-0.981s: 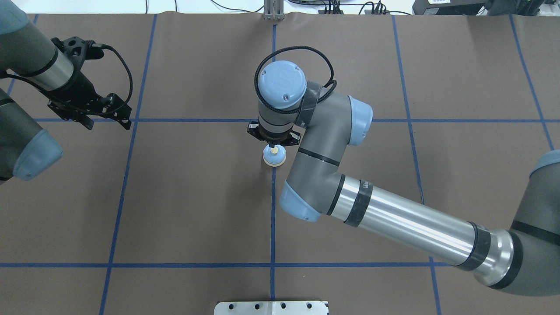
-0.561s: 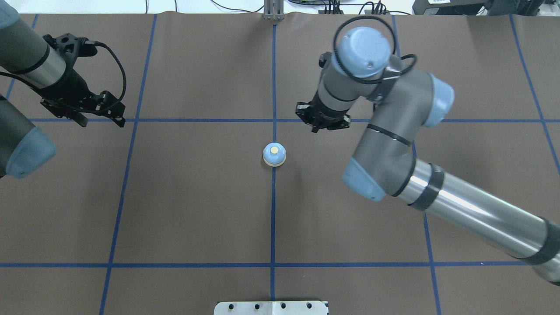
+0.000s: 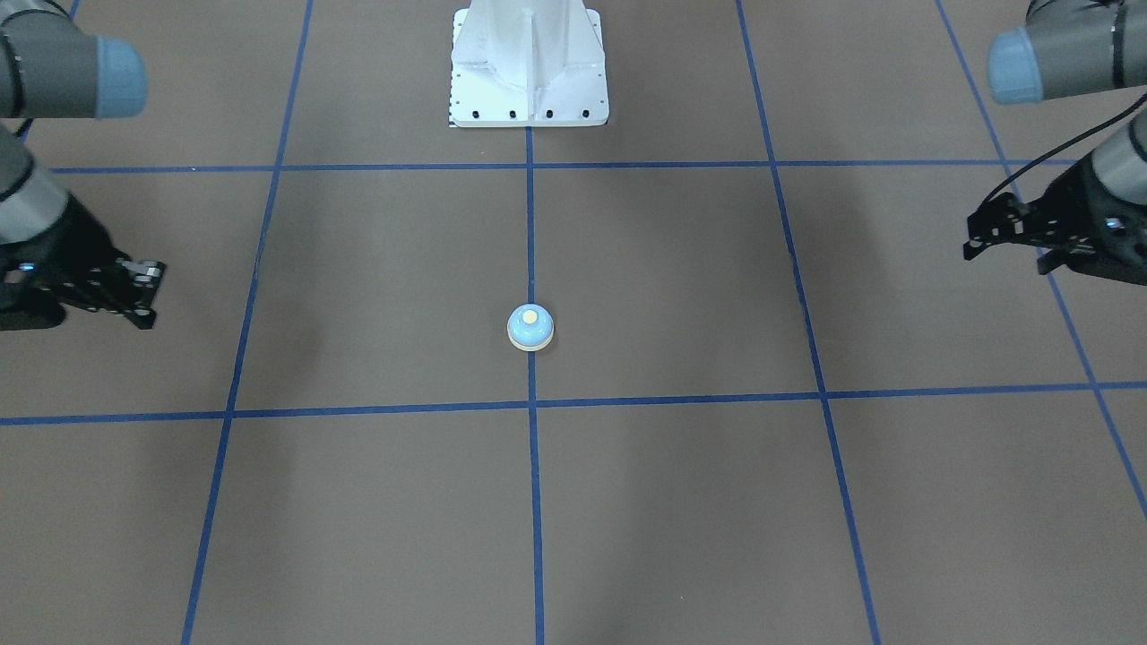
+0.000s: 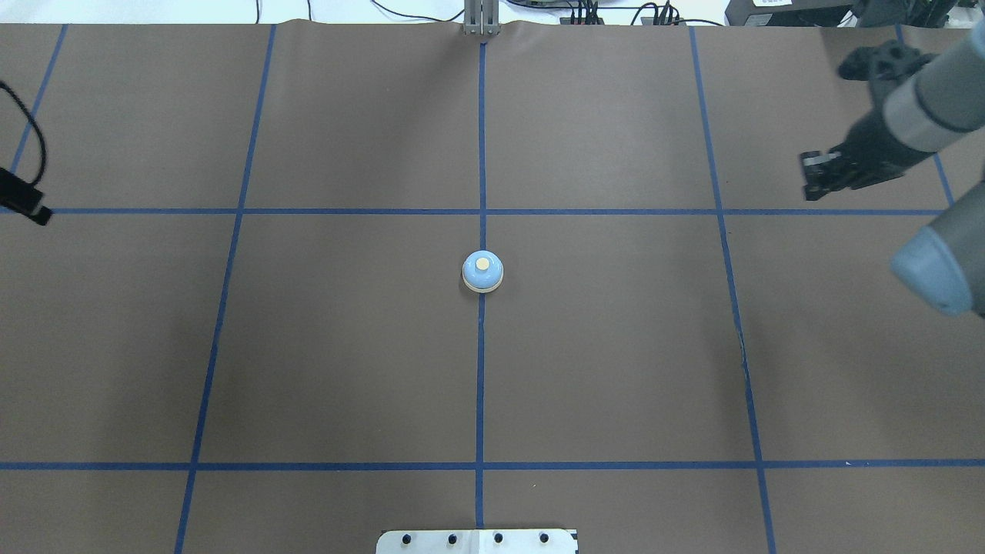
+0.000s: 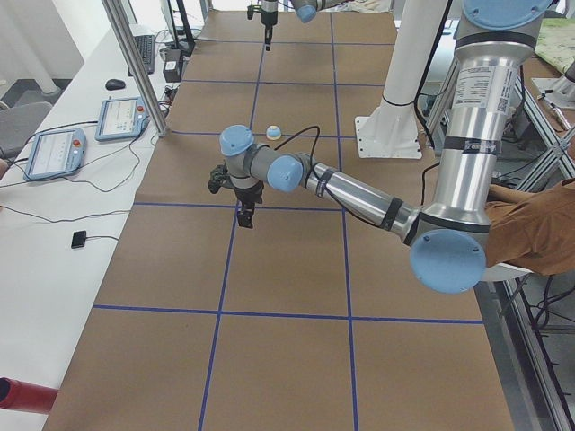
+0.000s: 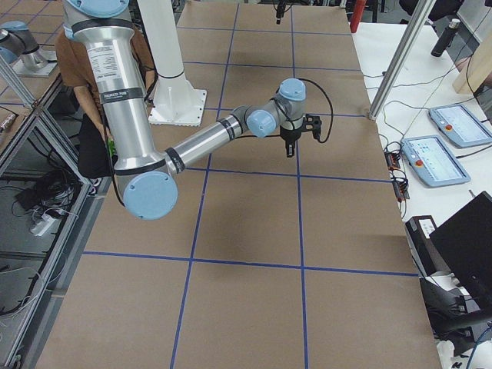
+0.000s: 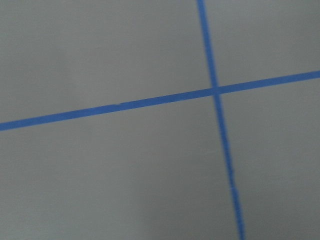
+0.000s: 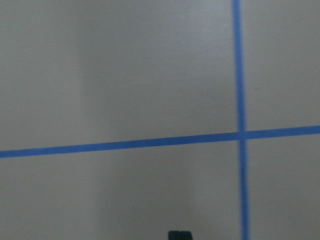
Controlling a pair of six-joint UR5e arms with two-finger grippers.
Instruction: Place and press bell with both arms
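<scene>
The light-blue bell (image 4: pixel 482 271) with its cream button stands alone on the centre tape line of the brown table; it also shows in the front view (image 3: pixel 530 327) and in the left side view (image 5: pixel 274 133). My right gripper (image 4: pixel 813 178) hangs far to the bell's right, near a tape crossing, and looks shut and empty; the front view shows it at the left edge (image 3: pixel 142 296). My left gripper (image 3: pixel 977 240) is far to the bell's left, is wide open and empty, and is almost out of the overhead view (image 4: pixel 27 204). Both wrist views show only tape lines.
The white bolted pedestal (image 3: pixel 529 81) stands at the robot's side of the table, its plate at the overhead view's bottom edge (image 4: pixel 477 541). Blue tape lines (image 4: pixel 481 385) grid the mat. Tablets (image 5: pixel 54 153) and a person (image 5: pixel 539 224) are beside the table.
My right gripper rose off the bell's button and swung far to the right. My left arm drew back further left, almost out of the overhead view. The bell stayed put.
</scene>
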